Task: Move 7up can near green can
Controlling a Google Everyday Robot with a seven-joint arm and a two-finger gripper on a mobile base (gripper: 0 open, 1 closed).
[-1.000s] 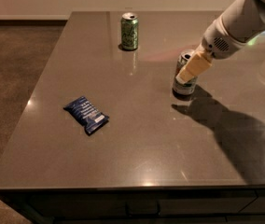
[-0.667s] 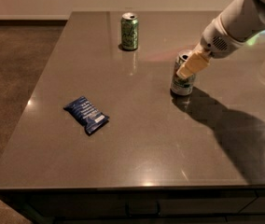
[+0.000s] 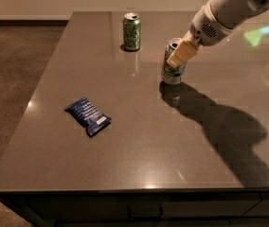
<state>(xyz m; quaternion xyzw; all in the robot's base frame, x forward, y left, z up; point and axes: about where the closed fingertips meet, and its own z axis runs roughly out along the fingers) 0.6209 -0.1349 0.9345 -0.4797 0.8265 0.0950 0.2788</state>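
The 7up can [image 3: 172, 72], white with a green lower band, stands upright right of the table's middle, at or just above the tabletop. My gripper [image 3: 175, 55] comes in from the upper right and is shut on its upper part. One tan finger [image 3: 182, 54] lies across the can's near side; the other is hidden behind the can. The green can [image 3: 131, 31] stands upright at the back of the table, to the upper left of the 7up can and apart from it.
A blue snack packet [image 3: 88, 116] lies flat on the left part of the dark grey table [image 3: 139, 150]. The arm's shadow falls across the right side of the table. Brown carpet lies to the left of the table.
My gripper has moved left with the 7up can in it, so the can is closer to the green can. The green can and the blue packet have not moved.
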